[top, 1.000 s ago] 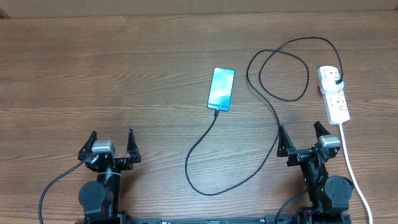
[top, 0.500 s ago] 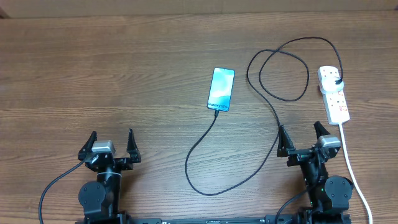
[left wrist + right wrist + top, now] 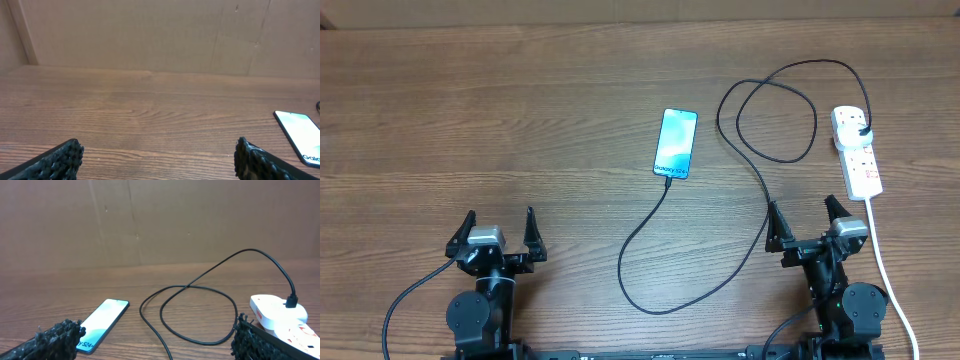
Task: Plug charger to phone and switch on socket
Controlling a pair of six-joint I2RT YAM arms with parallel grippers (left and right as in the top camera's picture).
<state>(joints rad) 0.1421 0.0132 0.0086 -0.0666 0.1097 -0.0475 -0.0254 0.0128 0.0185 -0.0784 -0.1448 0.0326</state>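
The phone [image 3: 676, 142] lies face up mid-table with a cyan screen; it also shows in the right wrist view [image 3: 102, 318] and at the edge of the left wrist view [image 3: 299, 136]. The black charger cable [image 3: 760, 180] runs from the phone's near end, loops on the table, and its plug [image 3: 863, 132] sits in the white socket strip [image 3: 857, 150], also seen in the right wrist view [image 3: 278, 312]. My left gripper [image 3: 500, 232] and right gripper [image 3: 807, 222] are both open and empty near the front edge, apart from everything.
The strip's thick white cord [image 3: 888, 275] runs toward the front edge right of my right arm. A cardboard wall [image 3: 160, 35] stands behind the wooden table [image 3: 520, 120].
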